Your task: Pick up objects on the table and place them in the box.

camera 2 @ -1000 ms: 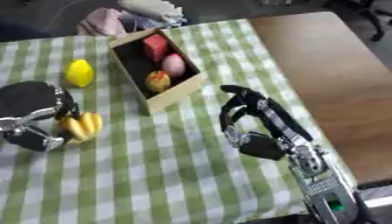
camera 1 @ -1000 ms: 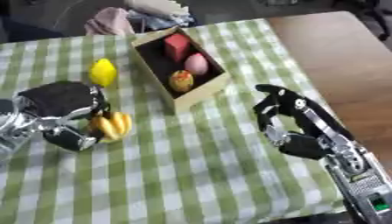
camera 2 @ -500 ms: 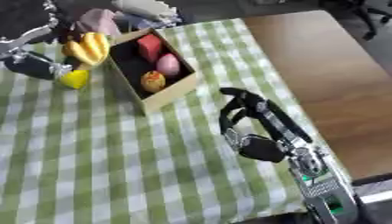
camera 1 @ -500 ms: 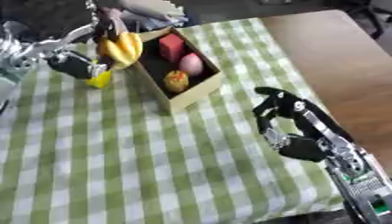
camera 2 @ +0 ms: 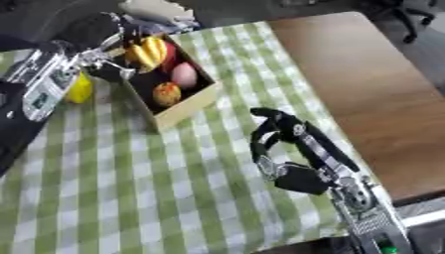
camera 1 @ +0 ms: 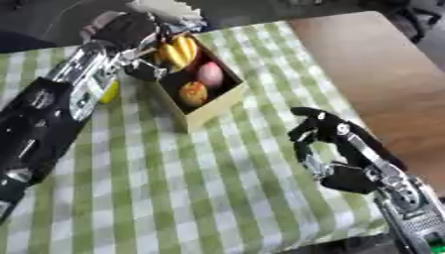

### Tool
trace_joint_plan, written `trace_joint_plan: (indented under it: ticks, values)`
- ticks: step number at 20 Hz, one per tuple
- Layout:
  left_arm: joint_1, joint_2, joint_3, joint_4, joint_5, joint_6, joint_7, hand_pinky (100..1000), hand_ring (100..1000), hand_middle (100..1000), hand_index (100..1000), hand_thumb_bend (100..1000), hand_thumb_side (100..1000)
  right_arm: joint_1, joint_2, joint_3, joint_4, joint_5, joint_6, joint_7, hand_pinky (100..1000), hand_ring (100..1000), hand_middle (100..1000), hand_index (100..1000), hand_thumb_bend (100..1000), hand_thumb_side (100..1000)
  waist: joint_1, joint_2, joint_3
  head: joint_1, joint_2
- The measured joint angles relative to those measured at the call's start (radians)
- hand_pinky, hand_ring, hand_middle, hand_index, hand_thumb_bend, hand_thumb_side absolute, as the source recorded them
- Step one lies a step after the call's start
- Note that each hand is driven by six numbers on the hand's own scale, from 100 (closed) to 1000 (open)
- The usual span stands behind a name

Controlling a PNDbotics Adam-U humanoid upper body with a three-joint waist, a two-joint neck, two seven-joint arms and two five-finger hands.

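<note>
I have my left hand [camera 1: 130,32] curled round the yellow banana bunch [camera 1: 179,49], over the open cardboard box [camera 1: 213,106] for dropping in, while my right hand [camera 1: 334,144] idles, curled and empty.

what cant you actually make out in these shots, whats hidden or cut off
- Left hand: slightly blurred in both views, but it can be seen closed on the bananas over the box.
- Yellow object: left eye view shows only a sliver beside the left arm; the right eye view shows a yellow blob.
- Red item in the box: mostly covered by the bananas.
- Right hand: its arm is cut off by the bottom edge.
</note>
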Motion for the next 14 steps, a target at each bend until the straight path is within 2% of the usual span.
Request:
trace_joint_plan:
  ticks: [4,7,14]
  values:
    - [0.004,-0.002,0.001,0.007,-0.004,-0.008,0.010,717,675,734,856,380,354,-0.001,0.000,0.001,0.001,-0.002,-0.001,0.002,576,725,572,912,100,386,0.000,0.000,0.004,0.000,0.000]
    - [0.010,0.015,0.010,-0.020,0.026,0.002,-0.002,720,673,730,848,367,347,-0.001,0.000,0.001,0.002,-0.002,-0.001,0.003,576,726,572,912,100,384,0.000,0.000,0.011,-0.007,0.000]
    - [0.045,0.123,0.081,-0.086,0.124,0.092,-0.078,731,688,746,856,378,378,-0.001,0.000,-0.006,0.002,0.001,-0.001,0.002,575,725,571,912,100,390,0.003,0.000,0.038,-0.026,0.000]
